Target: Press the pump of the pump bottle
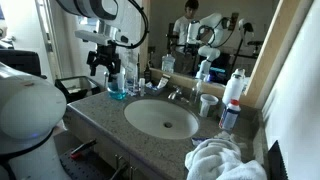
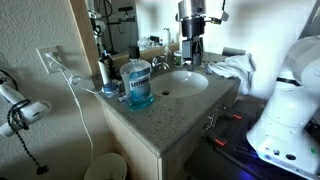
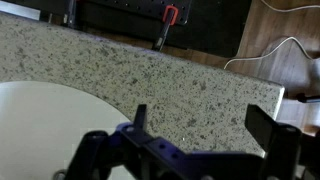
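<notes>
The pump bottle (image 1: 229,119) is a small, slim, pale blue bottle standing on the counter behind the sink, between the faucet and the white cup. Its whitish pump (image 1: 232,105) is up and nothing touches it. My gripper (image 1: 103,68) hangs over the counter far to the left of it, near the mouthwash bottle. It also shows in an exterior view (image 2: 190,58). In the wrist view the gripper (image 3: 200,125) is open and empty, with speckled counter between its fingers. The pump bottle is not in the wrist view.
A wide bottle of blue mouthwash (image 1: 118,86) (image 2: 138,85) stands near the gripper. The oval sink (image 1: 160,118), a faucet (image 1: 178,93), a cup (image 1: 207,103), the white red-labelled bottle (image 1: 235,88) and a white towel (image 1: 220,160) share the counter. A mirror backs it.
</notes>
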### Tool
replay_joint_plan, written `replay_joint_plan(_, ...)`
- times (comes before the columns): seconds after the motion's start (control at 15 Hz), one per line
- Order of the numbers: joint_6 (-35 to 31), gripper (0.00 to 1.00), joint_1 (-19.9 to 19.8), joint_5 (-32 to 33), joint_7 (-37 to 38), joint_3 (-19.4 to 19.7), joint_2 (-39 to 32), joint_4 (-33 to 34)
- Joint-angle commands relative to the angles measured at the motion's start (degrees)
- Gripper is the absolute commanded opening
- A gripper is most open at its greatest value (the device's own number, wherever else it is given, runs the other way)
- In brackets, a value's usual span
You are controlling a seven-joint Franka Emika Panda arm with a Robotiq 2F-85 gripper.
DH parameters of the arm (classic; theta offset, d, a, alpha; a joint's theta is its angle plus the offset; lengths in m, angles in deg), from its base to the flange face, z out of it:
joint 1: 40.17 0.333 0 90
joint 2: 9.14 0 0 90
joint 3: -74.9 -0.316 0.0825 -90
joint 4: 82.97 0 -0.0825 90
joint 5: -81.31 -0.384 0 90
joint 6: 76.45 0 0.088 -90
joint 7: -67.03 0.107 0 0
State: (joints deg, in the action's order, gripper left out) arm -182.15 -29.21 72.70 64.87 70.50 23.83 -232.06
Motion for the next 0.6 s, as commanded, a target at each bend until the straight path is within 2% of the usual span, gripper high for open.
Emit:
replay_joint_plan(0.0,0.13,1.0,-0.64,-0.29,-0.28,-0.59,0.01,0.08)
replay_joint_plan(0.27,-0.06,1.0,-0.8,0.38,-0.78,-0.54,-0.69,0.53)
replay_joint_plan(0.53,-0.92,1.0,-2.7,3.58,-1.23,0.3,-6.52,5.5)
